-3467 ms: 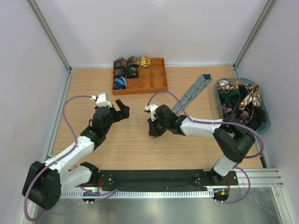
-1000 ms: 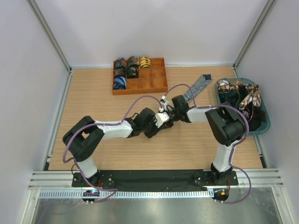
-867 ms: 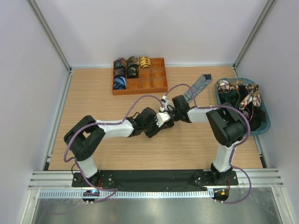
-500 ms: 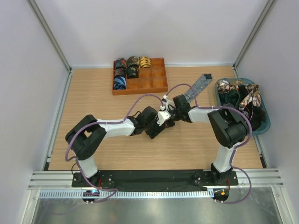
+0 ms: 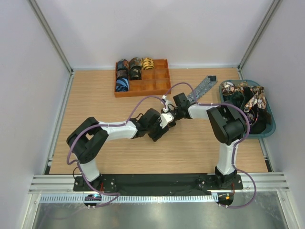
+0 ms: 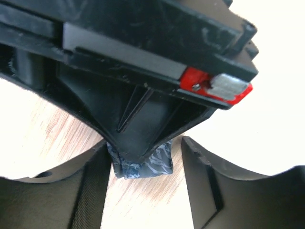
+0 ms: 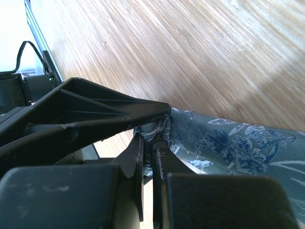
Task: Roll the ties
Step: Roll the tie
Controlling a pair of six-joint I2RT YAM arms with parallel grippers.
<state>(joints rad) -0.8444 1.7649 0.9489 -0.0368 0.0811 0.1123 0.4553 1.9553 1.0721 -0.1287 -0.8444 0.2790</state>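
Grey-blue floral tie, end pinched in right gripper, seemingly crumpled there.

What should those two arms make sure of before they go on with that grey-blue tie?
1. Right gripper pinches the grey-blue tie: ok, it is shut on the tie's end.
2. Left gripper has hold of the tie: not ok, it stands open on either side of the end.
3. Rest of the tie lies flat and straight on the table: ok.
4. A roll has been started at the end: cannot tell, the grippers hide it.
5. Orange tray has free compartments beside the rolled ties: ok.
6. Purple cable is clear of the tie: cannot tell.
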